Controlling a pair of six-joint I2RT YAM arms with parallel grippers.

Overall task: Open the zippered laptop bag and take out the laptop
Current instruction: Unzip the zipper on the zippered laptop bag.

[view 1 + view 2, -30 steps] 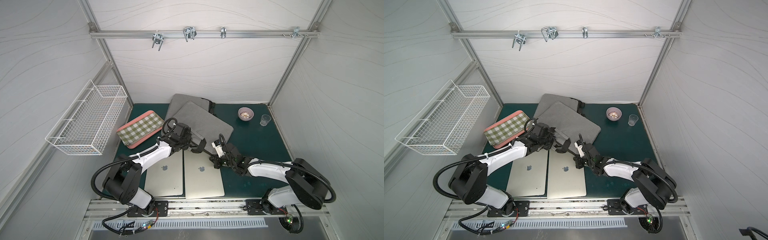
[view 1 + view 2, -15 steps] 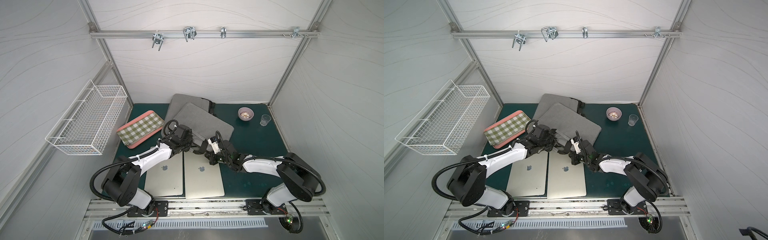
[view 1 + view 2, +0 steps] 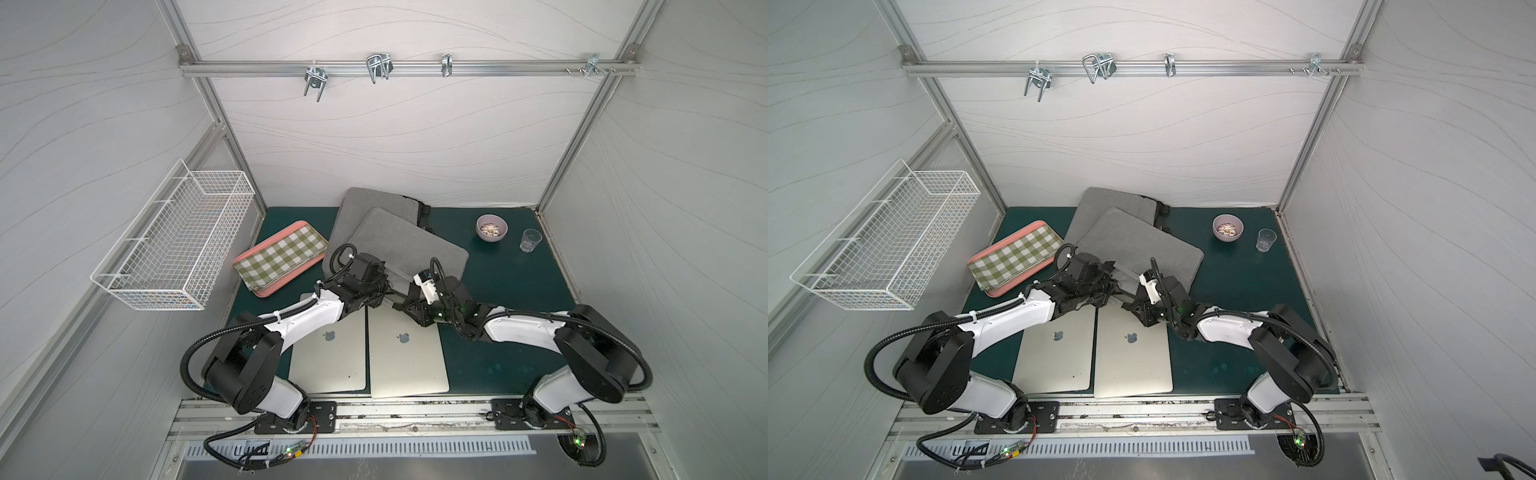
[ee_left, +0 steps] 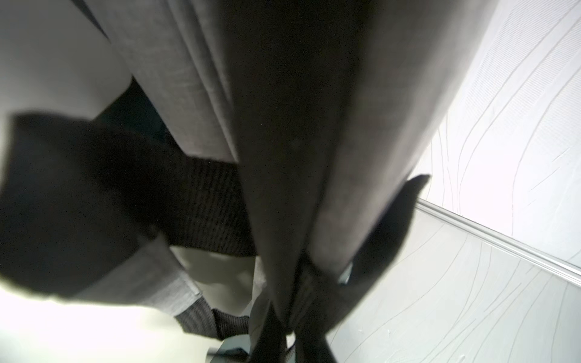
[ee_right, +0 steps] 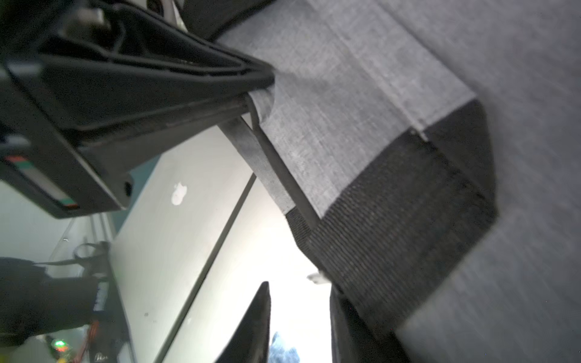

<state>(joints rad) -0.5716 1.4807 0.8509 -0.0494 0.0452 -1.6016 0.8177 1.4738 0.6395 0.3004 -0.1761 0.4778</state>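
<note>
The right tool (image 5: 298,314) has shifted leftward, fingers (image 5: 254,330) now spread. The left tool (image 3: 380,291) pinches the lower edge of the grey fabric zippered laptop bag (image 3: 409,245) at frame centre; its black corner (image 5: 393,226) faces the right tool.

Upper bag (image 3: 409,245): far centre, lying on the lower bag (image 3: 374,203).
Left laptop (image 3: 332,357): near centre, just beside the right laptop (image 3: 405,357).
Tray (image 3: 280,257): left of the bags.
Bowl (image 3: 491,227): far right.
Glass (image 3: 530,240): right of the bowl.
Basket (image 3: 178,241): on the left wall.
</note>
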